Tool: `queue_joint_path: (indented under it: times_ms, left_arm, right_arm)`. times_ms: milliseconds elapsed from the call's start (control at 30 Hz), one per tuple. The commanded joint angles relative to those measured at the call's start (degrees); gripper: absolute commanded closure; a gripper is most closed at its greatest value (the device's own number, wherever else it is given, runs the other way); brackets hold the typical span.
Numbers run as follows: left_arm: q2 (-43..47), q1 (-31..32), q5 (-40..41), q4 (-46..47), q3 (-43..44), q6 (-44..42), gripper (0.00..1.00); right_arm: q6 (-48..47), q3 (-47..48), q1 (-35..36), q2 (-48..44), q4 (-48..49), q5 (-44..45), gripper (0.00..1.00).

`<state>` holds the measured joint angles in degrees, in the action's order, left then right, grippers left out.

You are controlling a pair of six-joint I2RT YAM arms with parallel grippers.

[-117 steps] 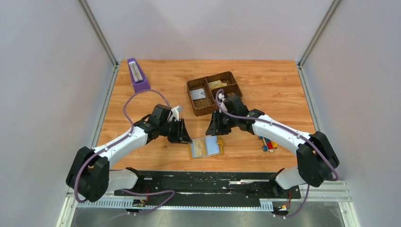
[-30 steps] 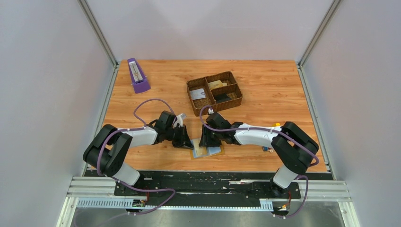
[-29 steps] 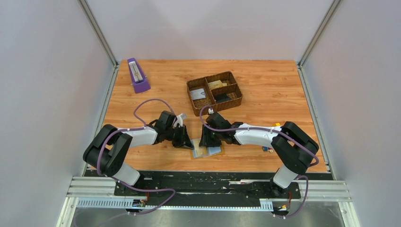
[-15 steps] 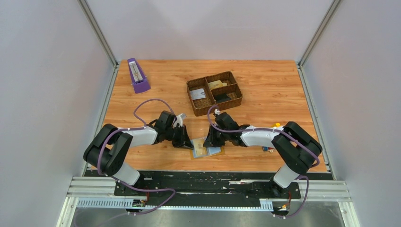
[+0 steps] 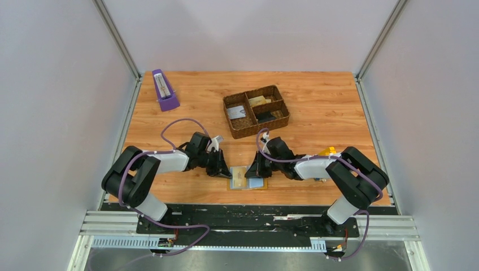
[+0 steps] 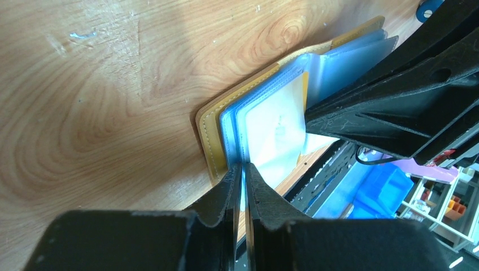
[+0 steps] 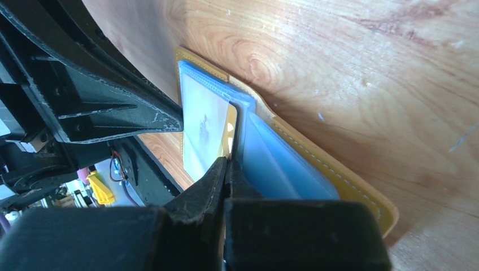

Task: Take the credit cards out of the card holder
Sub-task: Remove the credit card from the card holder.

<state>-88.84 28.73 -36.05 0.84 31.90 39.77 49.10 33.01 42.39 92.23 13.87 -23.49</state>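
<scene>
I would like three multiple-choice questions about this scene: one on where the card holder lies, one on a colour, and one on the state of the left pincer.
1. Where does the card holder lie?
A. hanging on the back wall
B. on the table, between the left pincer and the right pincer
C. on top of the right arm

2. What colour is its outer cover?
A. red
B. black
C. mustard yellow

3. What is the left pincer doing?
A. closed on a blue pocket leaf of the holder
B. wide open beside the holder
C. lifted high above the table

Answers:
1. B: the top view shows it flat on the wood between both pincers.
2. C: a yellow stitched border frames the blue pockets in both wrist views.
3. A: in the left wrist view the fingers pinch the leaf's edge.
</scene>
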Motion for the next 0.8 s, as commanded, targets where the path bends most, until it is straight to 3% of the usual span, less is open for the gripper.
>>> queue_joint_path:
  times_ms: [0,67,200,367,767]
  left_arm:
    - [-2.1,0.3,4.7,-2.1,-1.0,-1.6,0.85]
    - [-2.1,0.3,4.5,-1.9,-1.1,-1.4,0.85]
    - [-2.0,0.4,4.3,-1.6,-1.3,-1.3,0.85]
    - [-1.7,0.3,4.6,-2.0,-1.4,-1.3,0.85]
    - [-1.8,0.4,7.9,-6.2,-0.4,-2.9,0.84]
  right_arm:
    - [1.5,-0.2,-0.2,-1.5,7.3,-4.7,0.96]
    - [1.9,-0.2,-0.3,-0.8,8.2,-5.4,0.88]
    - [3.2,-0.3,-0.3,0.8,10.5,-6.4,0.85]
    - [3.3,-0.8,-0.5,0.7,10.7,-5.9,0.99]
    - [0.5,-3.8,-3.3,-4.1,7.1,-5.0,1.0]
